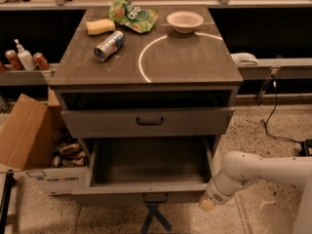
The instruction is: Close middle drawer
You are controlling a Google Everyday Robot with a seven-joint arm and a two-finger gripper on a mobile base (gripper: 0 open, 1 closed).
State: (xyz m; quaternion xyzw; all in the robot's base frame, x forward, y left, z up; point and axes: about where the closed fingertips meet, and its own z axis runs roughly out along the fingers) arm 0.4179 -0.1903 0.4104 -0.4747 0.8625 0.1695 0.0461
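The middle drawer (151, 164) of the grey-brown cabinet is pulled far out and its deep box is empty. Its low front carries a small dark bar handle (155, 197). My gripper (154, 217) shows as a pale tip to the right of that handle, at the drawer's lower right corner. My white arm (243, 172) reaches in from the lower right, to the drawer's right front corner. The top drawer (146, 122) above stands slightly open.
On the cabinet top (185, 62) lie a can (109, 45), a yellow sponge (101, 27), a green chip bag (132, 14) and a white bowl (185, 21). An open cardboard box (24, 130) stands at the left. A cable (273, 111) runs over the floor at the right.
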